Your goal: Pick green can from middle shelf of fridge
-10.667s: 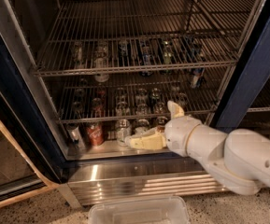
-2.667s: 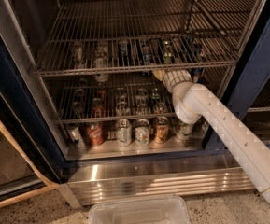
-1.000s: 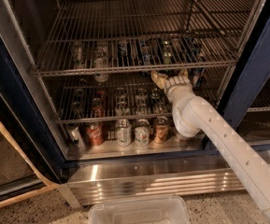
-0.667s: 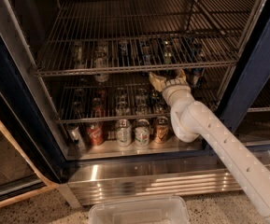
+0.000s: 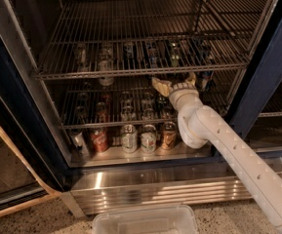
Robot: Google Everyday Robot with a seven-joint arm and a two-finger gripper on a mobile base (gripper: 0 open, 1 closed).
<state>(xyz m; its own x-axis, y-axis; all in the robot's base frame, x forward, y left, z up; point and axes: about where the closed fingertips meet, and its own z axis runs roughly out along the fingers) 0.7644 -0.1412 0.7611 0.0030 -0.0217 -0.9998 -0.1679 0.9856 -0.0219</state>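
Note:
The fridge [image 5: 265, 69] stands open, with a dark blue frame and chrome wire racks. My gripper [image 5: 175, 83] reaches in from the right, just under the upper rack and above the middle shelf [image 5: 82, 126]. Its pale yellow fingers [image 5: 160, 86] are spread apart, open, with nothing seen between them. Several small cans [image 5: 127, 112] stand in dim rows on the fridge floor, seen through the middle shelf, the nearest just below and left of the gripper. I cannot single out the green can on the middle shelf; the gripper and wrist hide the cans behind.
More cans stand on the middle shelf, seen through the upper rack [image 5: 130, 72]. At the front of the fridge floor are a red can [image 5: 100, 139], two white-and-green cans [image 5: 129, 138] and a brown can [image 5: 169, 134]. A clear plastic bin [image 5: 145, 221] sits before the ribbed steel base. The glass door is at left.
Since the oldest frame the arm has moved in from the front of the fridge to the gap above the middle shelf. Over the last second the gripper has barely shifted, and its fingers stay spread.

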